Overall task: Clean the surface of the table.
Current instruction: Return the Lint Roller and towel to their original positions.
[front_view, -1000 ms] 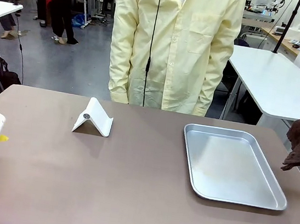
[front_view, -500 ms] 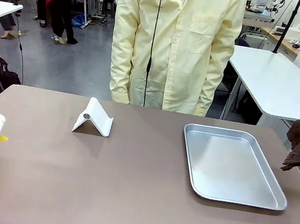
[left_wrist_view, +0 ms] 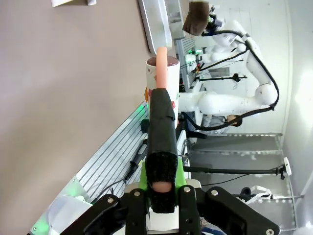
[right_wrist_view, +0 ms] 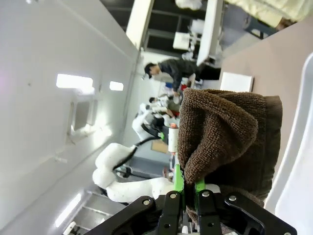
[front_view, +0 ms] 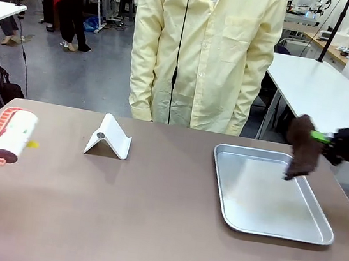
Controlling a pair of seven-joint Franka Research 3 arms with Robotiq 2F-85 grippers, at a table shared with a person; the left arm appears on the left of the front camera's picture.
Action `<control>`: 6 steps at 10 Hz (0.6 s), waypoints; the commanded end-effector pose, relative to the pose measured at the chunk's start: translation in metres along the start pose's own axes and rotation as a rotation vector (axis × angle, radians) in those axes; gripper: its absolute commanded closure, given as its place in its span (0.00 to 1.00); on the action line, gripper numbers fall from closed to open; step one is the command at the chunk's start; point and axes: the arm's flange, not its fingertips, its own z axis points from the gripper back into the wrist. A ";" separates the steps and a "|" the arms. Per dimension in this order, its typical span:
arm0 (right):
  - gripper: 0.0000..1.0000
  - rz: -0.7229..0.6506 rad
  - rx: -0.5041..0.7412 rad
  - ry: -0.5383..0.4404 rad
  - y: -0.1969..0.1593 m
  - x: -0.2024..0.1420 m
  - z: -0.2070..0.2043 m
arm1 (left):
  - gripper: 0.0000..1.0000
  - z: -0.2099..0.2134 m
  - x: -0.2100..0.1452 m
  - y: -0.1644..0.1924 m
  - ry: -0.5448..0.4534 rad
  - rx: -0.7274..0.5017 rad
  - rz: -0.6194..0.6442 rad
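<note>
The wide brown-taupe matte table (front_view: pixel 149 224) spans the foreground, carrying a silver rectangular metal tray (front_view: pixel 317 220) at right and a white folded stand (front_view: pixel 109 137) near the far edge. Above the tray's far right corner, the right gripper (front_view: pixel 320 138) is clamped on a dark brown terry cloth (front_view: pixel 303 147). At left, the left gripper (left_wrist_view: pixel 162 188) pinches the black handle of a white lint roller in a coral-pink frame (front_view: pixel 12 135), above the table.

Stand (front_view: pixel 108 137) on surface (front_view: pixel 150 217) at 11 o'clock, tray (front_view: pixel 269 191) at 2, lint roller (front_view: pixel 11 135) over the 9 o'clock edge, cloth (front_view: pixel 303 147) above tray's far end.
</note>
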 end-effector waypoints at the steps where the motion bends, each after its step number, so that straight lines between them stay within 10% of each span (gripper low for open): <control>1: 0.91 0.021 -0.029 -0.007 0.017 0.000 -0.052 | 0.78 -0.017 0.018 -0.027 0.001 0.067 0.051; 6: 0.91 0.118 -0.193 -0.016 0.021 -0.038 -0.185 | 0.78 -0.084 0.091 -0.108 -0.083 0.218 0.146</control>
